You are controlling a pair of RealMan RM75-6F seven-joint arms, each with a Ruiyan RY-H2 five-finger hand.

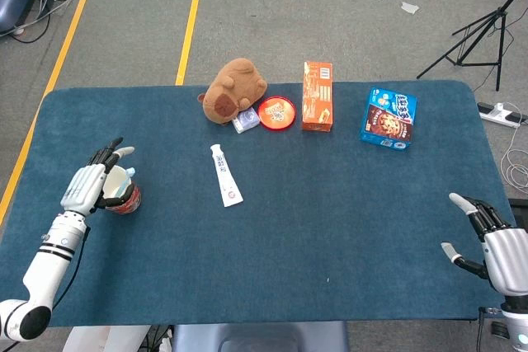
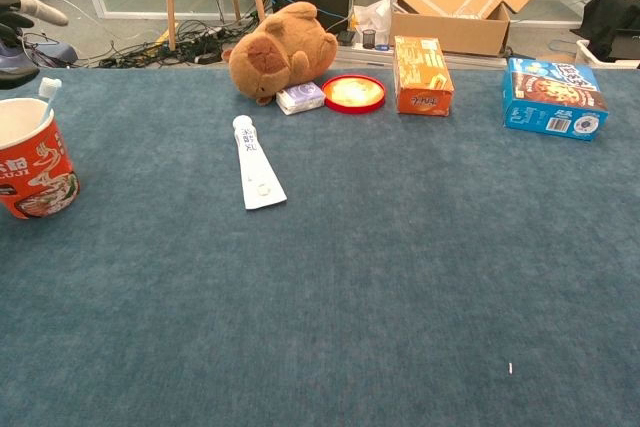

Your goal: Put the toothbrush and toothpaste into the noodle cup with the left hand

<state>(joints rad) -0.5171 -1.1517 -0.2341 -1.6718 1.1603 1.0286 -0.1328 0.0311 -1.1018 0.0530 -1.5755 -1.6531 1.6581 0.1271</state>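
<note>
Now our left hand [image 1: 91,185], fingers spread and apparently empty, hovers beside the noodle cup [image 2: 30,162] holding the toothbrush [image 2: 46,94]. We see the toothpaste tube [image 1: 224,175] well to its right, long axis running away from us

Bright, even indoor light, soft faint shadows, no glare, both views sharp.

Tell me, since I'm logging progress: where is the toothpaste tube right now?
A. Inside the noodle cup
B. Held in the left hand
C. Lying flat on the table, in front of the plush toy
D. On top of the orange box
C: the toothpaste tube lies flat on the table in front of the plush toy, apart from the noodle cup and the left hand.
</note>
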